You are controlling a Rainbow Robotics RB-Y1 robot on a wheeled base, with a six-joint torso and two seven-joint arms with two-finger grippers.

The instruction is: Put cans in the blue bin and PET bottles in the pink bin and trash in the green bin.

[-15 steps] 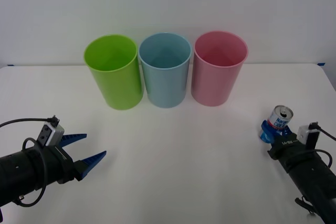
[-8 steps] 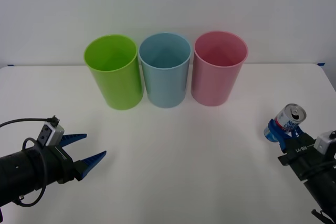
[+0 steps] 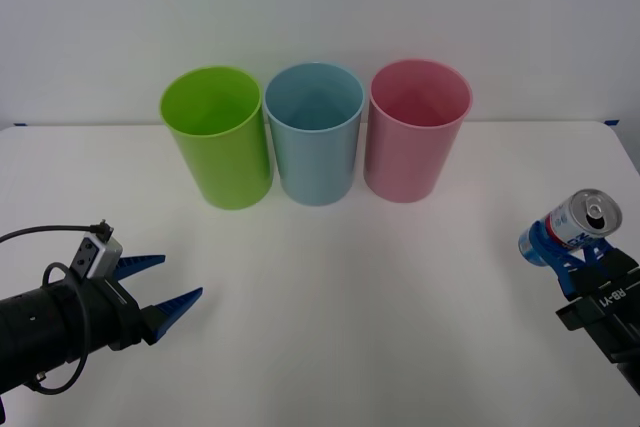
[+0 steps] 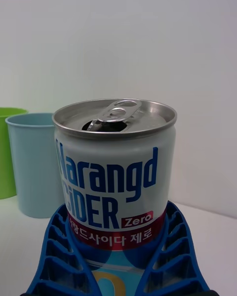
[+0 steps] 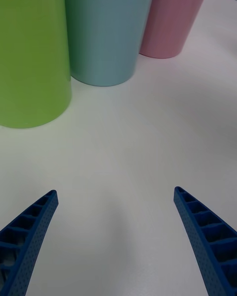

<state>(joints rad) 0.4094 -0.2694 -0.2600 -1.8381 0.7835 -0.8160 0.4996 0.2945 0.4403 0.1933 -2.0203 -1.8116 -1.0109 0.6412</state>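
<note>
R tool (image 3: 572, 246) clamped on can (image 3: 572, 226), lifted off worktop (image 3: 350, 287) | L tool (image 3: 160, 292) agape, idle | next: carry to blue bin (image 3: 315, 137), release above.

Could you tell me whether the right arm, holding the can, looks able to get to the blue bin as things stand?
Probably yes: the right gripper holds the can lifted at the table's right side, and the blue bin stands open-topped. The pink bin lies between, so it would need passing.

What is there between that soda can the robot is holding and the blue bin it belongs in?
The pink bin. The right end effector holds the can at the table's right side; bare white table and the pink bin lie between it and the blue bin.
</note>
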